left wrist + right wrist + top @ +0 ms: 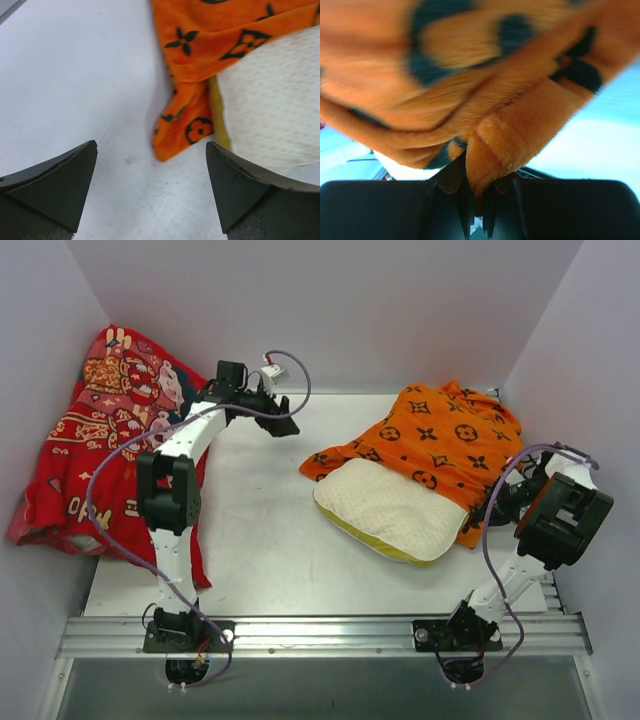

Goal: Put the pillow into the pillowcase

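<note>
— Where's the pillow [390,508]?
— Right of centre on the counter [260,540]. Its far edge is covered by the pillowcase [445,435], which spreads behind it toward the upper right.
— And the other cloth [100,440]?
— Far left of the frame, heaped against the side wall [40,340].
</note>
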Available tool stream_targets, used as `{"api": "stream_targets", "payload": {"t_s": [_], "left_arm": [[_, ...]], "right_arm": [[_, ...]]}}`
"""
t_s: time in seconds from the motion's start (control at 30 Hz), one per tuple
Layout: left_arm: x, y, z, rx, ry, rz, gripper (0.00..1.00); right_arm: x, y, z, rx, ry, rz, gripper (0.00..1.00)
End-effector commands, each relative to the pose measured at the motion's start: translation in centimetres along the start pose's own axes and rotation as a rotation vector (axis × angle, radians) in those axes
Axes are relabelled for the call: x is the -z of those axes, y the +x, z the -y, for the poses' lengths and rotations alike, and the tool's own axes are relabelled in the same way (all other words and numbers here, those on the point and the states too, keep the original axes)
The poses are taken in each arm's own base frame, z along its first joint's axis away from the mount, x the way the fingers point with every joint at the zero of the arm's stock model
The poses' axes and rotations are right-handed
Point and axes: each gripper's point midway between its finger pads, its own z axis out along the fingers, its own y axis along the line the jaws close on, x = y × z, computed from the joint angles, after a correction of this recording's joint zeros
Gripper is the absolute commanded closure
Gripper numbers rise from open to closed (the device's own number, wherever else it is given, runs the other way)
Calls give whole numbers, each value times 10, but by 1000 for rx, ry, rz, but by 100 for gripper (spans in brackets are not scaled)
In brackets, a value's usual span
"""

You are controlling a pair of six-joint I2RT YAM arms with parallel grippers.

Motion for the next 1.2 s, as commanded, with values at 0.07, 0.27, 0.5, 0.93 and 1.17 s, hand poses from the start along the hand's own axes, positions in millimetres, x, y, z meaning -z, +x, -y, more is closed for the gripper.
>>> {"api": "stream_targets", "payload": {"t_s": [0.07,0.27,0.5,0.93,1.17], "left_arm": [[-45,19,-27,-18,-20,-58,2],[-89,57,-7,-57,65,-161,3],[-115,84,16,-73,126,-241,3],[7,-1,85,161,339,-100,100],[158,-184,101,181,213,348,100]], "right_arm": [[14,6,21,6,87,-40,100],[10,12,21,19,64,-88,100],[12,24,15,61,35,-103,100],[100,28,-102,374,-321,179,100],[218,26,-217,552,-555,589,100]]}}
